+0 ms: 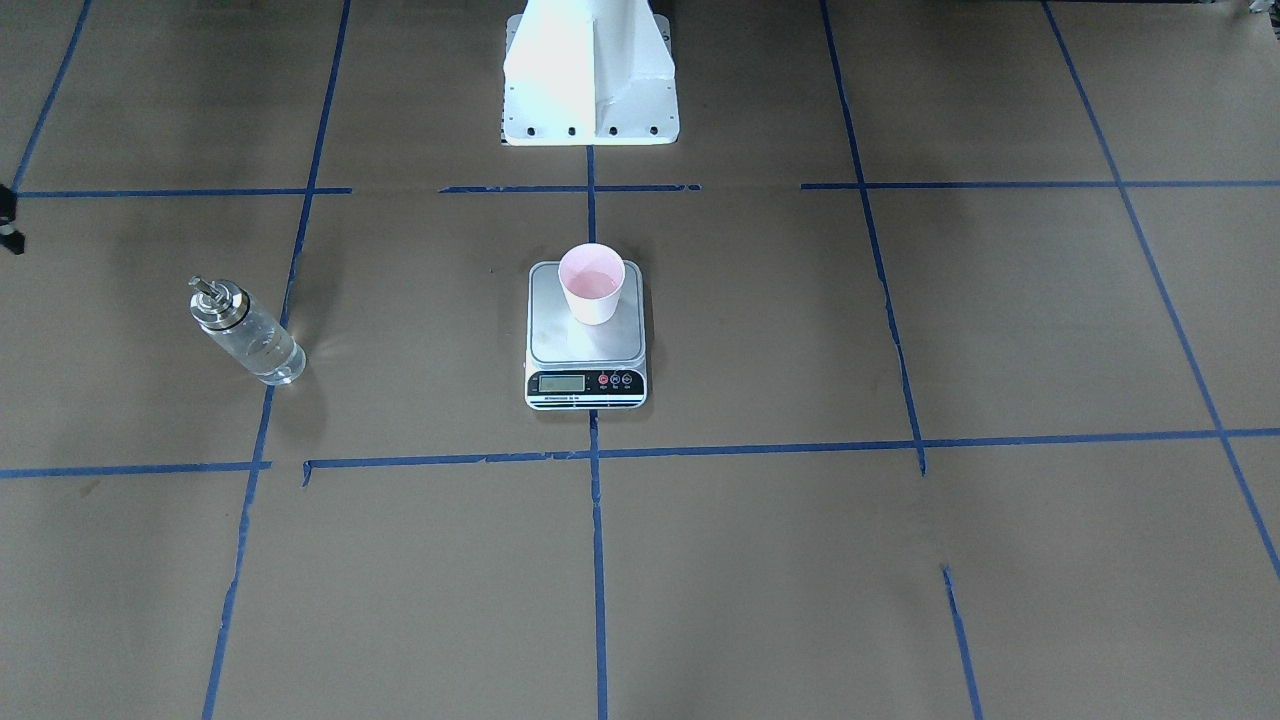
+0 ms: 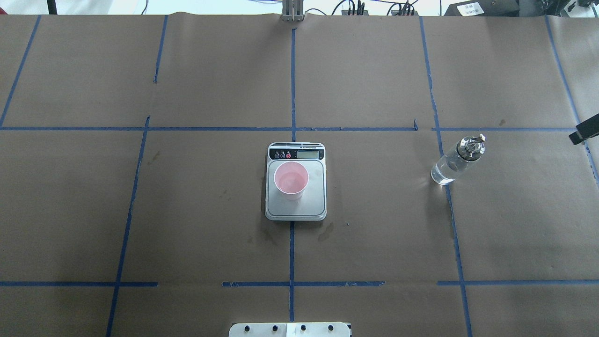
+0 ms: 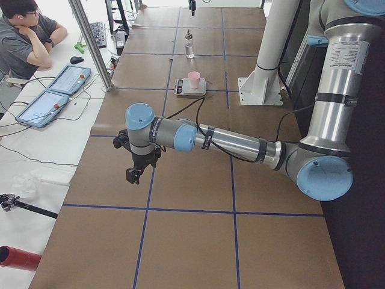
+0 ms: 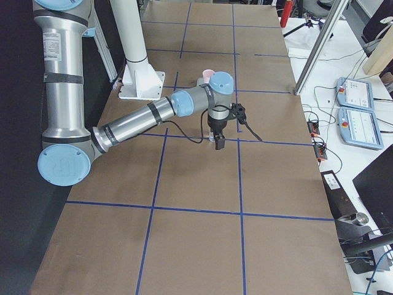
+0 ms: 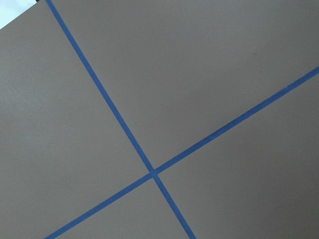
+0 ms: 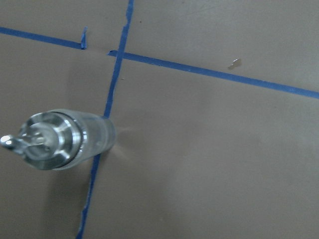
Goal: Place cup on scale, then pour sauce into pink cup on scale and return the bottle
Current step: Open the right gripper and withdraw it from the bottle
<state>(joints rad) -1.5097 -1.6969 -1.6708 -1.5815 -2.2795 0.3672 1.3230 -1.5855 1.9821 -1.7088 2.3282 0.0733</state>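
The pink cup (image 1: 591, 284) stands upright on the steel scale (image 1: 556, 338) at the table's middle, also in the overhead view (image 2: 291, 179) on the scale (image 2: 314, 199). Clear sauce (image 2: 291, 178) lies in its bottom. The glass bottle (image 2: 457, 159) with its silver cap stands upright and free on the robot's right side (image 1: 243, 329). The right wrist view looks down on its cap (image 6: 50, 140). My right gripper (image 4: 219, 142) hangs near the bottle, apart from it; only a black sliver shows overhead. My left gripper (image 3: 135, 174) hangs over bare paper far to the left. Both jaws are open.
The table is brown paper with blue tape lines (image 5: 152, 172). The white robot base (image 1: 590, 80) stands behind the scale. An operator (image 3: 24, 36) sits at a side desk with control tablets (image 3: 57, 90) beyond the table's far edge.
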